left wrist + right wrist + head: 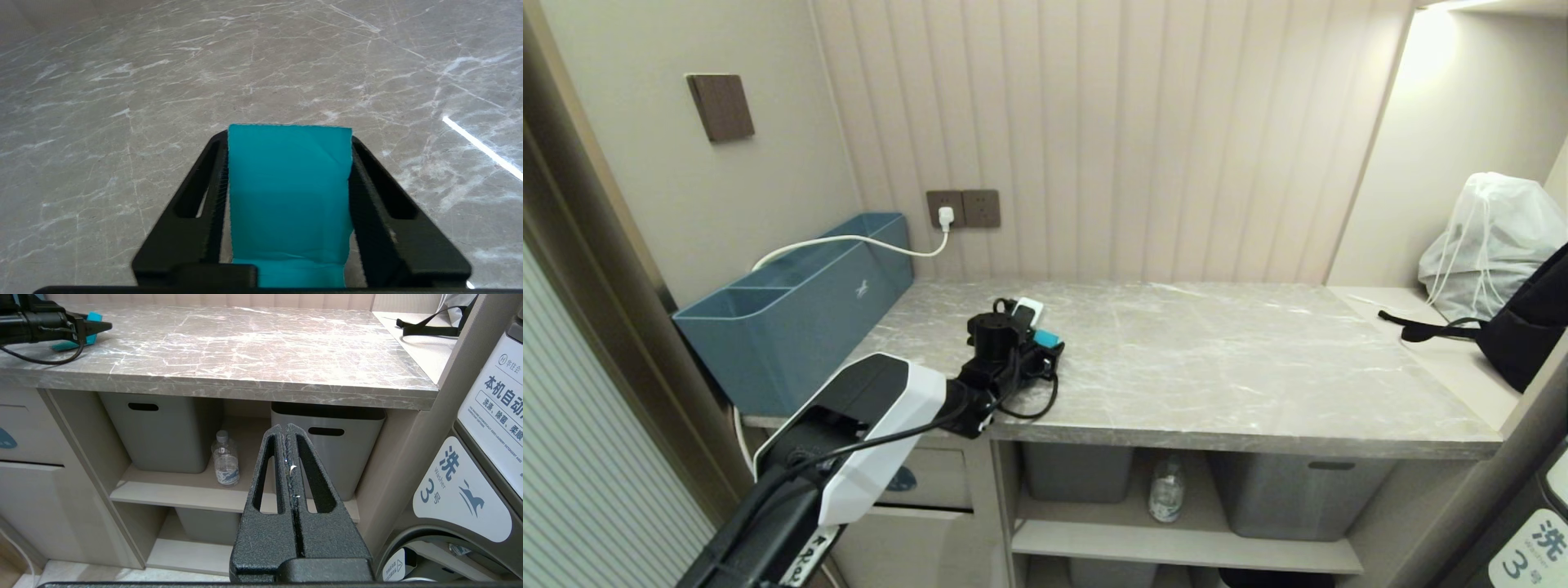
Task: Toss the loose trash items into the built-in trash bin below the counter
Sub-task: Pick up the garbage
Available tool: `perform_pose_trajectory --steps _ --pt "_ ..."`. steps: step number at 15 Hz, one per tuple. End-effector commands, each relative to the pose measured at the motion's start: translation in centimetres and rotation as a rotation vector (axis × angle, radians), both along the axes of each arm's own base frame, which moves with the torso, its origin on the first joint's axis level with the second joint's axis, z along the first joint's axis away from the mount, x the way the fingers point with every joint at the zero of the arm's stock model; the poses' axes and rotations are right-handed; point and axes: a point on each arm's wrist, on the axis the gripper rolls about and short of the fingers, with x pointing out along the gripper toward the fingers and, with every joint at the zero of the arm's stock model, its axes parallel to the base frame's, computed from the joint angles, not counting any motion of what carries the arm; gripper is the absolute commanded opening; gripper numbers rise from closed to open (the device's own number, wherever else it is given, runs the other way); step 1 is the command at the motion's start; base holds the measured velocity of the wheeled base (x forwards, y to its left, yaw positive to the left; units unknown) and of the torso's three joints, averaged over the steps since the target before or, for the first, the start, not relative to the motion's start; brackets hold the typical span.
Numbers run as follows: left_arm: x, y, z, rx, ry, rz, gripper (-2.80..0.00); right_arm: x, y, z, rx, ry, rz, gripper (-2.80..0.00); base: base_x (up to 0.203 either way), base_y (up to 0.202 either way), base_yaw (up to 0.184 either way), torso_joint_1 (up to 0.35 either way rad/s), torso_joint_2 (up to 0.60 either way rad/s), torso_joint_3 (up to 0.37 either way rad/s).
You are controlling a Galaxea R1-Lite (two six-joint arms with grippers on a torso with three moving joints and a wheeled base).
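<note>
warm, even indoor light fills the alcove, brightest from a hidden strip glowing on the wall (1429, 49) at upper right, which leaves a thin white glare streak on the counter (482, 147), soft shadow on the shelves (192, 490) beneath, and mild wide-angle bending at the head view's edges.

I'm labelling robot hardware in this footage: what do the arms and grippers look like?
The left arm has a white and black shell, a black wrist and loose black cables. The left gripper and the right gripper each have two matte-black, rough-textured tapered fingers with a long slot in each.
</note>
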Motion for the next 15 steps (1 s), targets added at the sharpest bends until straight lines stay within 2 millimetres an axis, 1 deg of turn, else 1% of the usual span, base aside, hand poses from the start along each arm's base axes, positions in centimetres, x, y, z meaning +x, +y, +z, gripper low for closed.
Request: perform_pose_trajectory --steps 1,7,10,11,13,15 --pt "0.0 -0.1 0.1 -0.001 -0.004 -0.002 -2.80 0.0 0.0 0.0 0.000 0.000 0.000 -2.80 0.000 0.000 0.000 0.000 0.00 0.000" --pt "-0.1 -0.1 0.7 -0.002 -0.003 -0.004 -2.80 0.0 0.0 0.0 0.000 0.000 0.000 -2.80 0.000 0.000 0.000 0.000 0.00 0.000" --pt "-0.4 -0.1 1.5 -0.002 -0.007 -0.004 -2.80 0.0 0.0 0.0 0.000 0.000 0.000 -2.80 0.000 0.000 0.000 0.000 0.00 0.000" --pt "-0.8 0.0 2.8 -0.009 -0.018 -0.006 -2.80 0.0 0.0 0.0 0.000 0.000 0.000 -2.80 0.000 0.000 0.000 0.000 0.00 0.000" --pt "-2.0 0.2 4.2 -0.003 0.001 -0.011 -2.80 0.0 0.0 0.0 0.000 0.000 0.000 -2.80 0.000 0.000 0.000 0.000 0.00 0.000" --pt "-4.2 1.0 6.0 -0.003 0.046 0.000 -2.80 0.0 0.0 0.0 -0.001 -0.001 0.000 -2.80 0.000 0.000 0.000 0.000 0.00 0.000"
